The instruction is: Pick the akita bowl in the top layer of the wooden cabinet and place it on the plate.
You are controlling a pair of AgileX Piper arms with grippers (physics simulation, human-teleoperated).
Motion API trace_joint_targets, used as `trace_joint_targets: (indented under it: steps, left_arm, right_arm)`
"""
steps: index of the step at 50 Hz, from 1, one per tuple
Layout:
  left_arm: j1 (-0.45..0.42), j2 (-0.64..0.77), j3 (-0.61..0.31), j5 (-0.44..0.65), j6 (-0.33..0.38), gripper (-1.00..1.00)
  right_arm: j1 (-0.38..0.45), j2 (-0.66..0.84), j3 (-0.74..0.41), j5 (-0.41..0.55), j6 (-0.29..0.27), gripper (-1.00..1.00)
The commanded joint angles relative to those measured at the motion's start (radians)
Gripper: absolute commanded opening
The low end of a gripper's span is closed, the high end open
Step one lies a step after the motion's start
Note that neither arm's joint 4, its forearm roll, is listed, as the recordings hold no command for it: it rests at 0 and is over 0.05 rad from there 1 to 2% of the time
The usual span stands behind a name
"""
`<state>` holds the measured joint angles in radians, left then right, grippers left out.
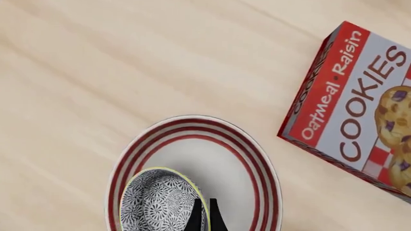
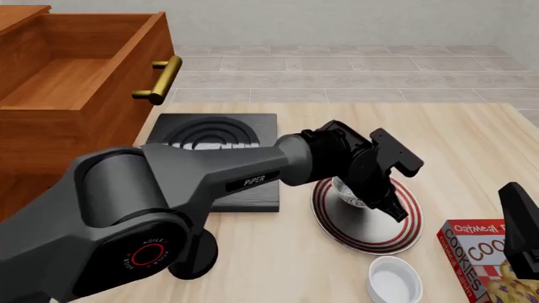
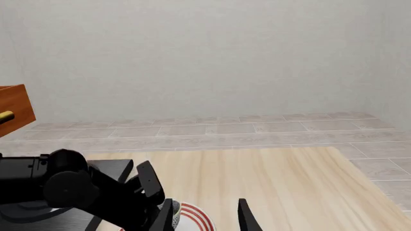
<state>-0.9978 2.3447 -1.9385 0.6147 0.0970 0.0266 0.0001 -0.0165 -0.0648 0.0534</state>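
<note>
Here the left gripper [image 2: 380,201] reaches over the plate [image 2: 404,235] on the desk [image 2: 295,265], its jaws pinching the rim of the akita bowl [image 2: 347,191]. In the left wrist view the akita bowl [image 1: 160,202] sits within the plate's [image 1: 257,163] red rings, toward one side; whether it touches the plate I cannot tell. The top layer [image 2: 76,76] of the wooden cabinet [image 2: 50,145] is pulled open. A black stove [image 2: 211,136] lies beside the plate, with a small white bowl [image 2: 394,282] and a cookies box [image 2: 484,259] nearby. The right gripper [image 3: 207,216] is held apart, jaws spread.
</note>
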Motion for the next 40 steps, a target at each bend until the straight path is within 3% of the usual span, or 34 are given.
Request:
trace_joint_targets:
  steps: [1, 20, 21, 40]
  left_arm:
    - [0.004, 0.004, -0.001, -0.007, -0.002, -1.0]
    - [-0.016, 0.0, -0.003, -0.002, -0.032, -1.0]
    - [-0.014, 0.001, -0.005, -0.001, -0.033, 1.0]
    - [-0.027, -0.009, -0.001, 0.001, -0.04, 1.0]
  right_arm:
    - [0.0, 0.0, 0.0, 0.0, 0.0, 1.0]
    - [0.0, 0.0, -0.001, -0.001, -0.002, 1.0]
    - [0.0, 0.0, -0.001, -0.001, -0.002, 1.0]
    - [0.0, 0.0, -0.004, -0.001, -0.004, 1.0]
